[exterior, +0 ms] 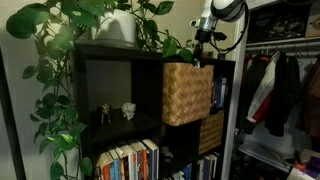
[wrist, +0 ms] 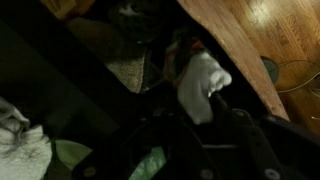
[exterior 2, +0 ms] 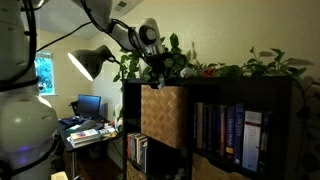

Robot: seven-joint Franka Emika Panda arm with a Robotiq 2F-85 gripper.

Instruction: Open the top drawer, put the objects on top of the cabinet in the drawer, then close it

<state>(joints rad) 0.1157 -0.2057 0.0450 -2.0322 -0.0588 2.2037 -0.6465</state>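
The black cabinet (exterior: pixel 110 75) (exterior 2: pixel 265 92) has its tan wicker top drawer (exterior: pixel 187 92) (exterior 2: pixel 163 115) pulled partly out of its cube. My gripper (exterior: pixel 203 45) (exterior 2: pixel 155 66) hangs just above the drawer's open top at the cabinet's top edge. In the wrist view the gripper (wrist: pixel 207 102) appears partly open by a small whitish object (wrist: pixel 198 80), with a patch of the drawer's weave (wrist: pixel 125 70) below it. Two tiny trinkets (exterior: pixel 104 112) (exterior: pixel 128 110) stand in the open cube beside the drawer.
A leafy plant in a large white pot (exterior: pixel 118 28) sits on the cabinet top, and its vines (exterior 2: pixel 250 65) trail along it. A smaller darker woven bin (exterior: pixel 210 131) sits below the drawer. Books (exterior: pixel 130 160) (exterior 2: pixel 228 128) fill other cubes. Clothes (exterior: pixel 280 90) hang nearby.
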